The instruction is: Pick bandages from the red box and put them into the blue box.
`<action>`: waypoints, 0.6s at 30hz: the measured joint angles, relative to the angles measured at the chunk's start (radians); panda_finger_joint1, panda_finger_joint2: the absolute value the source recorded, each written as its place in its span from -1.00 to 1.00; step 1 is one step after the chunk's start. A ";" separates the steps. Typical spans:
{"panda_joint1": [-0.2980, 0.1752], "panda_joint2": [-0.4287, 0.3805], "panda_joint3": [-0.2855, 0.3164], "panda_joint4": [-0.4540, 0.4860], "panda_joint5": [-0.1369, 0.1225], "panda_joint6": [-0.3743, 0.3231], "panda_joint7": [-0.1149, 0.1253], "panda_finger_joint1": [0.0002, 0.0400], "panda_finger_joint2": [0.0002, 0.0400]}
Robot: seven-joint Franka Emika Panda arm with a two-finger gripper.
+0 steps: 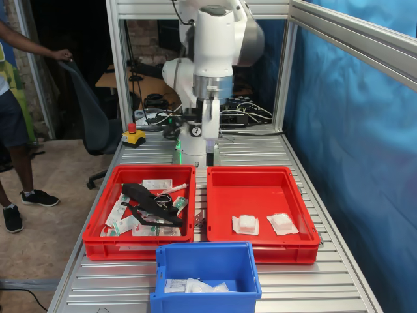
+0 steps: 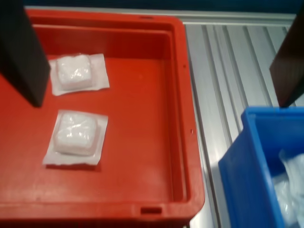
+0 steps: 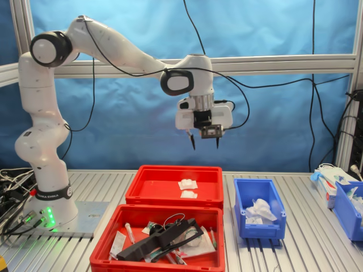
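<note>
Two bandages (image 1: 246, 224) (image 1: 282, 223) lie side by side, apart, near the front wall of the red box (image 1: 260, 189) in the first exterior view; to that box's left sits a twin red tray (image 1: 107, 195) holding a black tool (image 1: 150, 201) and mixed packets. In front, between the two trays, the blue box (image 1: 207, 261) holds crumpled white packets (image 1: 194, 285). In the second exterior view the gripper (image 3: 205, 141) hangs high above the red box, its fingers (image 3: 192, 140) spread apart and holding nothing.
</note>
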 joint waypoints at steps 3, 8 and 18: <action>-0.025 -0.014 -0.002 -0.021 -0.001 0.000 0.000 1.00 1.00; -0.047 -0.018 -0.005 -0.041 -0.003 0.000 0.000 1.00 1.00; -0.054 -0.018 -0.005 -0.057 -0.007 0.000 -0.004 1.00 1.00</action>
